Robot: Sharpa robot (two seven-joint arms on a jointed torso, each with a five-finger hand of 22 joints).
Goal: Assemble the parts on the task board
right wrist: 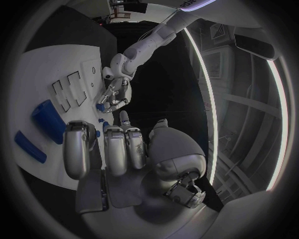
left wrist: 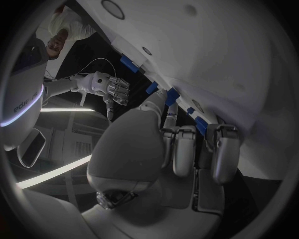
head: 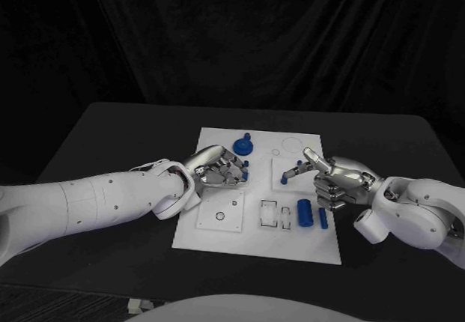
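Note:
The white task board (head: 258,242) lies in the middle of the black table. My left hand (head: 219,167) hovers over the board's left half, and its curled fingertips pinch a small blue part (head: 245,169), also visible in the right wrist view (right wrist: 99,106). My right hand (head: 337,183) is above the board's right edge with its fingers curled in on nothing and one finger pointing at a small blue peg (head: 284,179). A blue knob (head: 244,143) stands at the board's far side. A blue cylinder (head: 306,212) and a blue bar (head: 322,218) lie near my right hand.
Rectangular recesses (head: 275,215) and a round hole (head: 221,216) mark the board's near half. A round recess (head: 292,144) sits at the far right corner. Bare black table (head: 126,138) surrounds the board.

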